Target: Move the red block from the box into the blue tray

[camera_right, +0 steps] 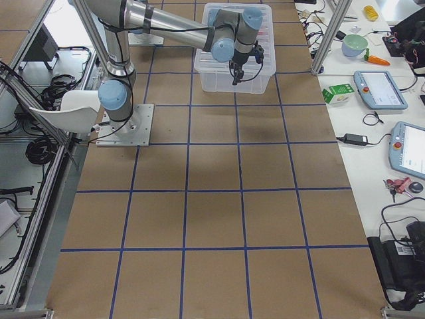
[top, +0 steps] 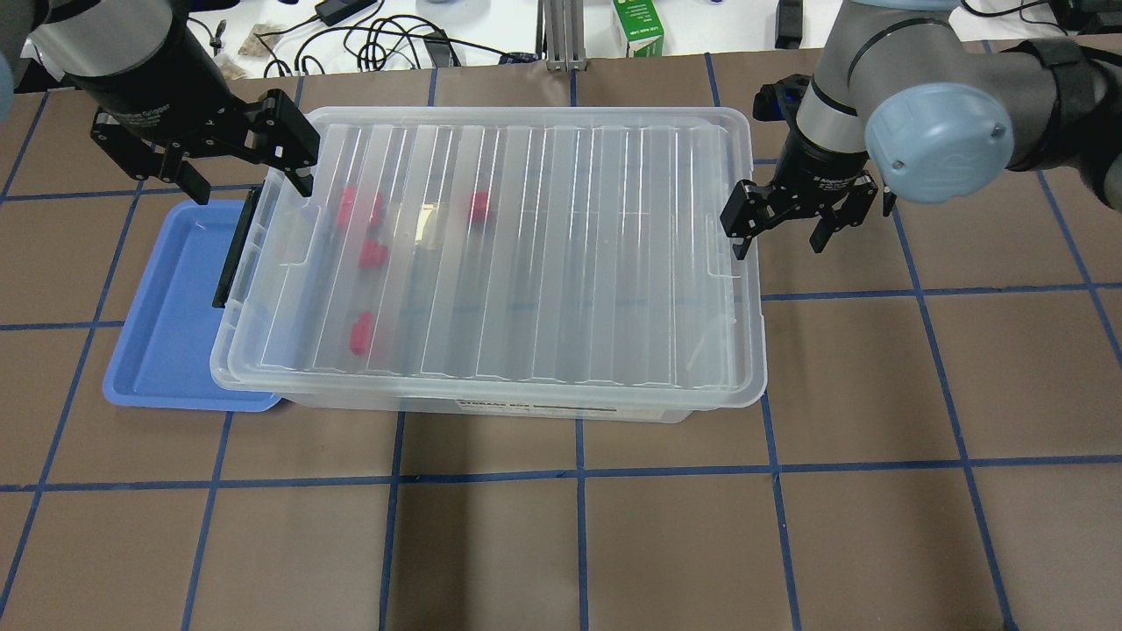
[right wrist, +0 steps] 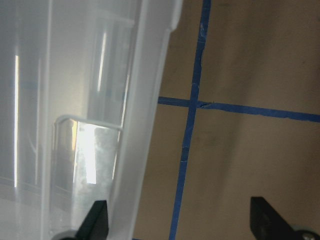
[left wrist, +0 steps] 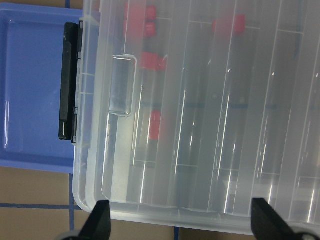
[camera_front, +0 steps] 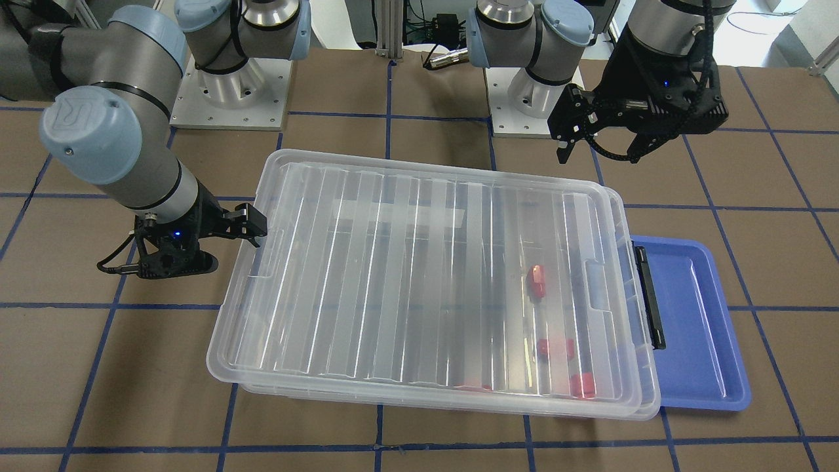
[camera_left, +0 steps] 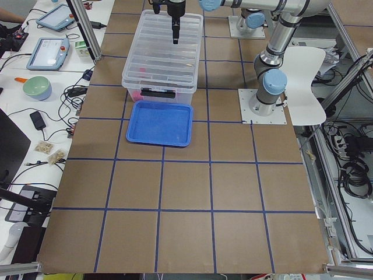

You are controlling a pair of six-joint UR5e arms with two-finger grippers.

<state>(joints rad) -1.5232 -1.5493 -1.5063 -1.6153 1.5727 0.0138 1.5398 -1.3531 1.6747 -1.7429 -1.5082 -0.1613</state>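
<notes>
The clear box [top: 526, 412] stands mid-table with its ribbed lid [top: 543, 245] on, slightly askew. Several red blocks [top: 359, 336] show blurred through the lid near the clip end; several show in the front view [camera_front: 536, 280]. The blue tray [top: 162, 298] lies partly under the box's clip end and holds nothing. My left gripper [top: 248, 180] is open and empty above the lid's corner by the black clip [top: 234, 258]. My right gripper [top: 778, 238] is open and empty just beyond the opposite end of the lid, one finger [top: 733, 237] next to the rim.
The table is brown with blue tape lines [top: 578, 473]. Cables and a green carton [top: 638, 26] lie beyond the far edge. The arm bases [camera_front: 229, 92] stand behind the box in the front view.
</notes>
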